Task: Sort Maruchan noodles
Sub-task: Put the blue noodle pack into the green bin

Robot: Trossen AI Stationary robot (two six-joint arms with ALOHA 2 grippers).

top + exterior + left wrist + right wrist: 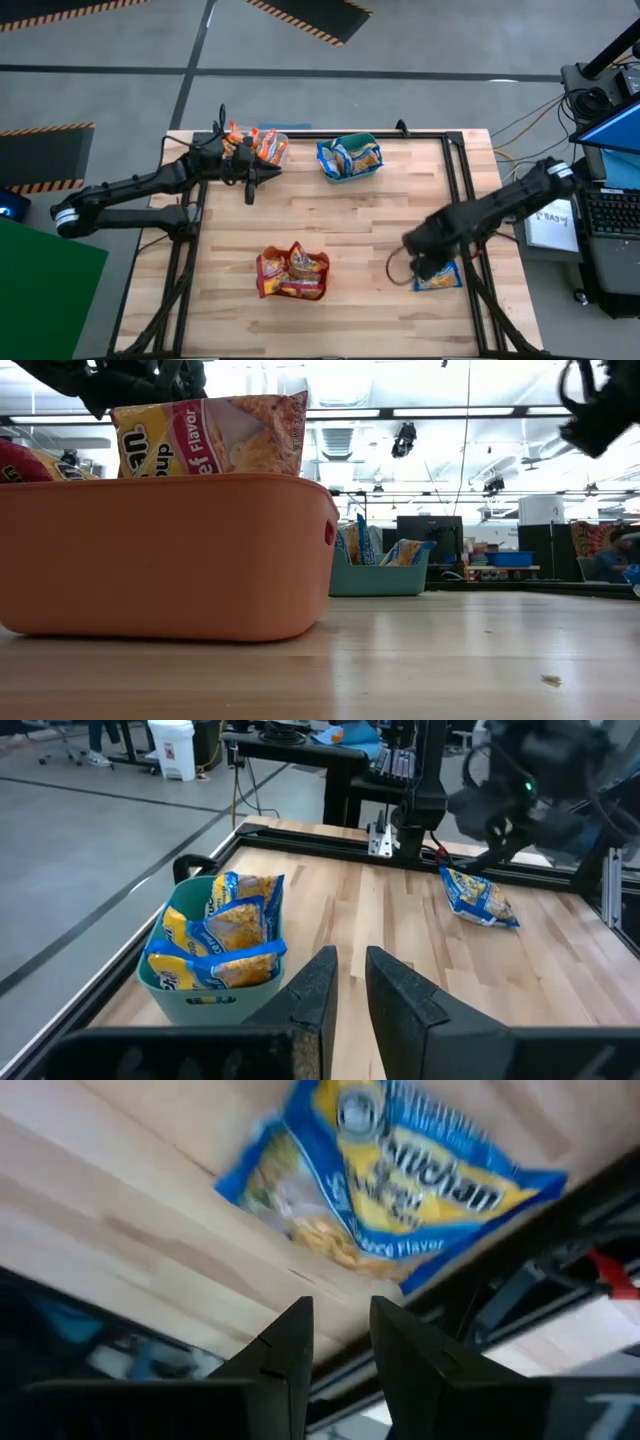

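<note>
Nearby, blue packet (438, 277) under right gripper (424, 266), jaws slightly parted, empty; left gripper (250, 190) jaws near-clenched, empty.

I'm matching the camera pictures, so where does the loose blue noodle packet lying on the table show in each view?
High view: loose blue packet at lower right, under the right arm.
Low view: just a sliver at the far right edge.
Left wrist view: upper right, flat on the wood near the far frame.
Right wrist view: fills the upper middle, just beyond the jaws.
Shared landmark: the teal tub of blue packets, also at left in the left wrist view.
</note>
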